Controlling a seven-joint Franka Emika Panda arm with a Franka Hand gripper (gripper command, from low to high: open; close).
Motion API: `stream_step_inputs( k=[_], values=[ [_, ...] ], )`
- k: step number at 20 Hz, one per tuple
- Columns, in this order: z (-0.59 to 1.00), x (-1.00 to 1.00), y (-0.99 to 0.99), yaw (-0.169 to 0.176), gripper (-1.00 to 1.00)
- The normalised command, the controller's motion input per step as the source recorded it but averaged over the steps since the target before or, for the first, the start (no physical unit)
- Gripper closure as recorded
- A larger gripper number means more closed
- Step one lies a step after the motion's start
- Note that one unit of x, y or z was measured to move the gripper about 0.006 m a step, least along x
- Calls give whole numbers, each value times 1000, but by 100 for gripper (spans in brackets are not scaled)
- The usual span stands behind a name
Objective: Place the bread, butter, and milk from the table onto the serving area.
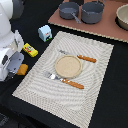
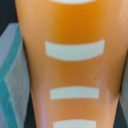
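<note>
The bread (image 2: 70, 30), a golden-orange loaf with pale score marks, fills the wrist view. In the exterior view only an orange end of the bread (image 1: 23, 69) shows under the arm, at the placemat's left edge. My gripper (image 1: 18, 68) is closing around it; one grey finger pad (image 2: 11, 75) presses against the loaf's side. The yellow butter pack (image 1: 30, 49) and the white milk carton (image 1: 45, 32) stand on the black table (image 1: 110, 105), apart from the gripper. The cream striped serving area (image 1: 95, 65) holds a tan plate (image 1: 67, 66).
Orange-handled cutlery lies beside the plate: a knife (image 1: 80, 57) and a fork (image 1: 65, 80). A reddish-brown board (image 1: 110, 29) at the back carries two grey pots (image 1: 93, 12) and a pale bowl (image 1: 123, 16). The white arm (image 1: 7, 35) fills the exterior view's left.
</note>
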Motion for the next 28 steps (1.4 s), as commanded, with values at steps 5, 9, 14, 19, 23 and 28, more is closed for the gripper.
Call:
stream_step_inputs(
  k=[5, 9, 14, 19, 23, 28],
  values=[
    [1000, 134, 182, -15, 100],
    [939, 798, 241, -2, 100],
    [573, 975, 210, -11, 100],
    [363, 916, 180, -32, 100],
    [279, 893, 152, -40, 100],
    [163, 874, 175, -48, 100]
  ],
)
